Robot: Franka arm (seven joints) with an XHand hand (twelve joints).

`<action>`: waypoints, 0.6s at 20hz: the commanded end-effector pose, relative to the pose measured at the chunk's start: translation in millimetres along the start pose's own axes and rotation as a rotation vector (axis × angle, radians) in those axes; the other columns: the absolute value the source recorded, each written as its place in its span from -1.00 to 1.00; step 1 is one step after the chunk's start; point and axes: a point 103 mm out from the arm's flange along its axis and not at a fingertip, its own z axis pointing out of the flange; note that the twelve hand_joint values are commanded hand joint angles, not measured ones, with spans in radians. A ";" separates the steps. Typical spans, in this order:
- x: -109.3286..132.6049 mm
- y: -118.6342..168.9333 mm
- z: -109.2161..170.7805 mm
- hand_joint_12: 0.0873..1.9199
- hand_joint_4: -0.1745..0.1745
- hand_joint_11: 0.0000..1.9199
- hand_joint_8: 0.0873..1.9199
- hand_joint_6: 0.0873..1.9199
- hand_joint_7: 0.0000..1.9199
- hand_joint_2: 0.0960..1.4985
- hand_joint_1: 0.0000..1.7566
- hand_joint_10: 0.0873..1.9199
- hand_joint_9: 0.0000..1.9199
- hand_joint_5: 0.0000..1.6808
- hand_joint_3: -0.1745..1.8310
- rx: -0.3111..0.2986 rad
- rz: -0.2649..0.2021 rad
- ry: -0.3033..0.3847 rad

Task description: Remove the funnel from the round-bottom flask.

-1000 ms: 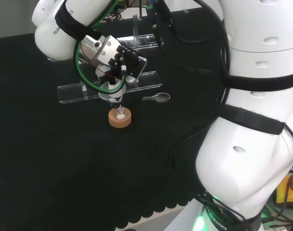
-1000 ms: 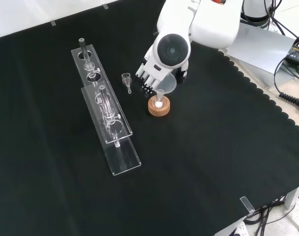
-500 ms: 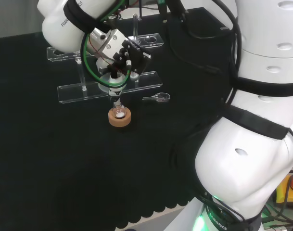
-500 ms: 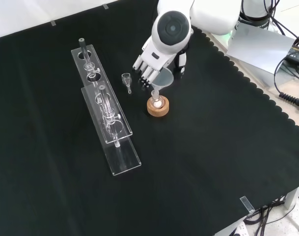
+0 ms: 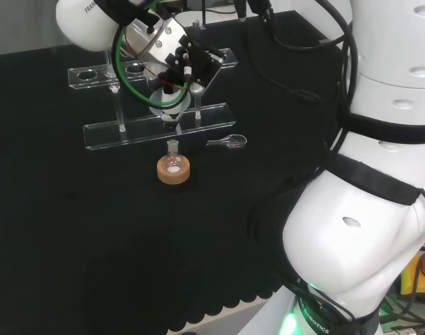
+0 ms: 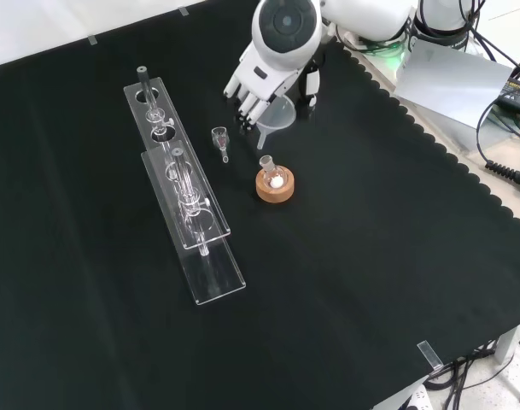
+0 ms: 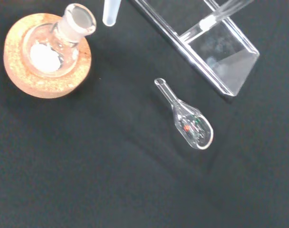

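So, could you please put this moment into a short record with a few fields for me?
hand: curled round the translucent plastic funnel, held above the bench
funnel stem: out of the flask neck, clear of it
small round-bottom glass flask: upright on the cork ring stand, white content inside
small clear glass scoop: lying on the black cloth
clear acrylic racks: beside the flask

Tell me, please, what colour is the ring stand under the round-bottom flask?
The ring stand is light brown cork, speckled; the wrist view shows it best, under the round-bottom flask.

Hand (image 6: 258, 81) raised, fingers (image 6: 247, 109) curled, pinching w/ thumb.
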 end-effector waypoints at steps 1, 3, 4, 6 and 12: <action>-12.3 -11.4 -5.6 0.20 0.02 -0.32 -0.46 -0.26 -0.42 0.05 -0.23 -0.64 0.03 -0.22 -0.34 0.000 0.021 0.019; -17.3 -16.4 -10.6 0.20 0.01 -0.32 -0.46 -0.26 -0.42 0.05 -0.23 -0.64 0.03 -0.22 -0.34 -0.003 0.037 0.028; -21.0 -19.4 -13.3 0.20 0.01 -0.33 -0.46 -0.26 -0.43 0.05 -0.23 -0.64 0.03 -0.22 -0.34 -0.005 0.041 0.040; -28.6 -25.8 -18.0 0.20 0.00 -0.33 -0.46 -0.26 -0.43 0.05 -0.23 -0.64 0.03 -0.23 -0.34 -0.011 0.046 0.065; -55.1 -38.8 -24.1 0.20 -0.02 -0.33 -0.46 -0.26 -0.43 0.05 -0.22 -0.65 0.03 -0.24 -0.34 -0.015 0.064 0.128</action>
